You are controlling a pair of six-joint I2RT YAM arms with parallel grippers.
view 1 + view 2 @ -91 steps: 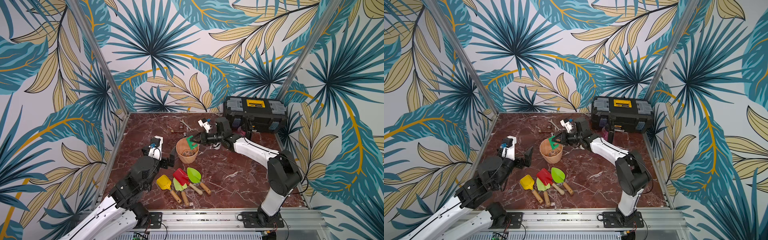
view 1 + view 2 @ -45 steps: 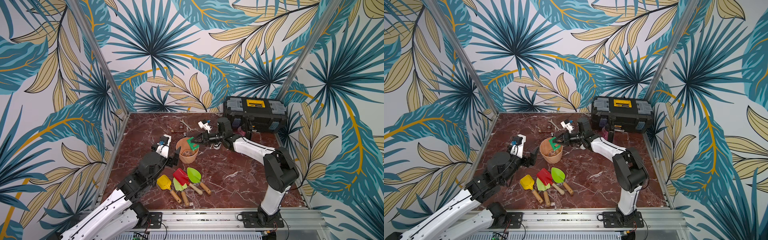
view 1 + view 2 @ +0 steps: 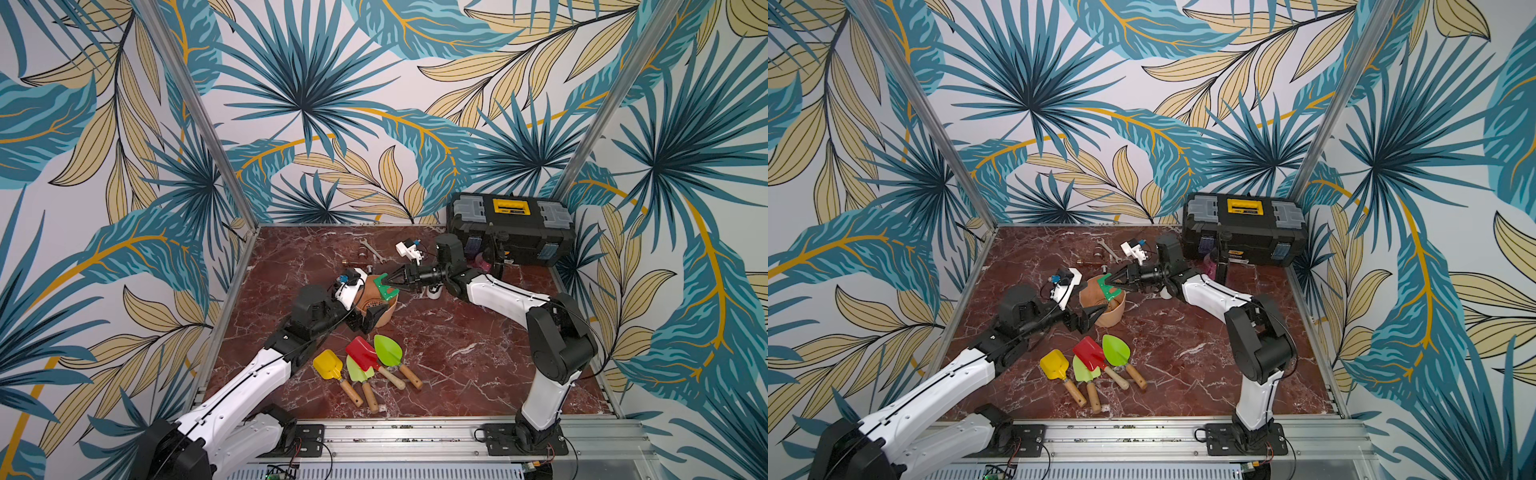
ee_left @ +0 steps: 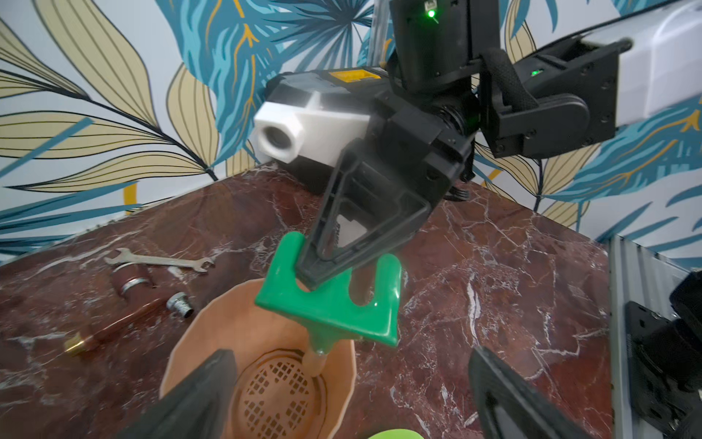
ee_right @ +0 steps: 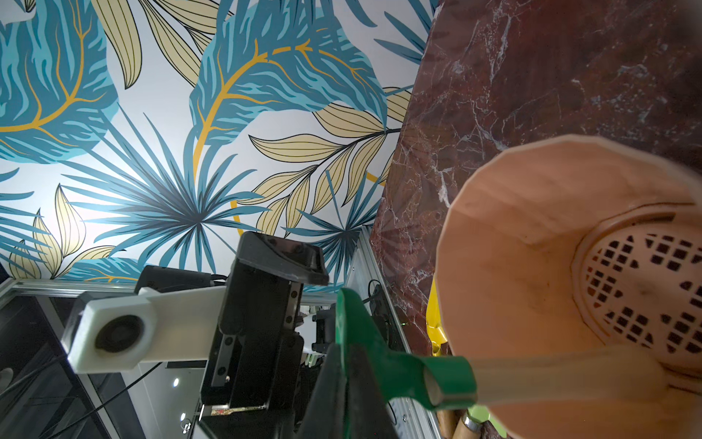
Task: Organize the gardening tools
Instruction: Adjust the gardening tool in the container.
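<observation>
Top views: the right end effector [image 3: 381,283] is clamped on the dark-green plastic rake head [image 3: 387,293], held over the terracotta-coloured plastic pot [image 3: 380,313] in the middle of the red-brown marble desk [image 3: 457,340]. The left end effector [image 3: 1093,318] has its jaws apart at the pot's near wall.
Left wrist: the rake head [image 4: 334,308] is tilted above the rim, and its pale wooden handle [image 4: 317,361] reaches down to the grated pot floor.
Right wrist: the wooden handle [image 5: 562,374] leans across the pot's interior.
Risk: if released while leaning, the rake could topple out or tip the light pot. The left fingers [image 4: 205,395] crowding the rim could nudge it.
</observation>
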